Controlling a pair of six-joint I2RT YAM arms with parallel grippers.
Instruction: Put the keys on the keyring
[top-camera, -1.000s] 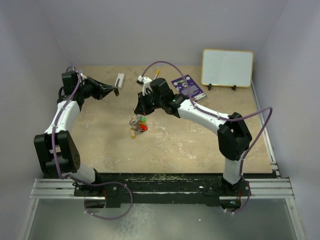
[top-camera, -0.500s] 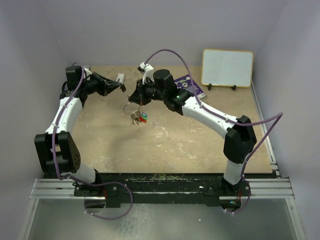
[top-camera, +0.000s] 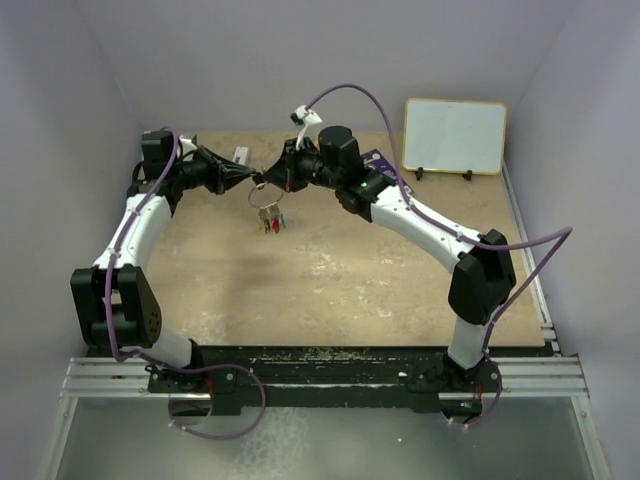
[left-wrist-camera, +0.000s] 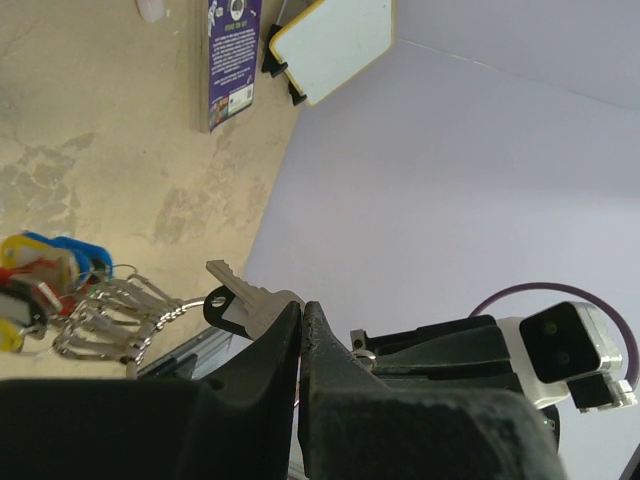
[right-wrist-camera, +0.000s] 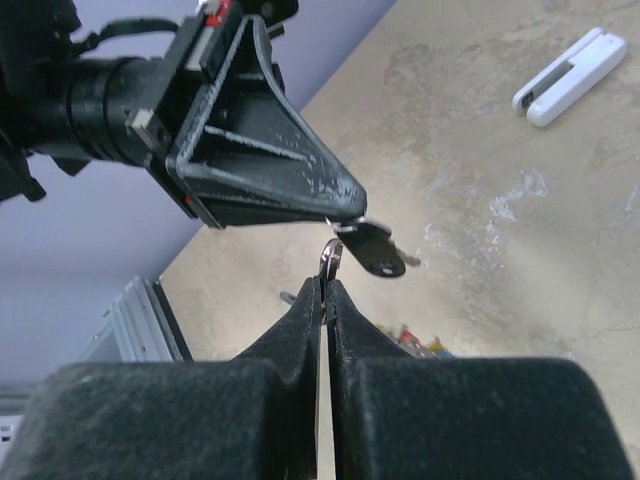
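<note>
Your left jaws clamp a lone key (left-wrist-camera: 250, 296); right jaws clamp the keyring (right-wrist-camera: 331, 254) — key just beside it, lying crosswise.

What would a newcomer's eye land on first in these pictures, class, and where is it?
In mid-air over the far middle of the table, the left fingers pinch a single key right beside the right fingers. Those grip the keyring, with a bunch of colour-tagged keys dangling below it. A whiteboard stands at the far right.
</note>
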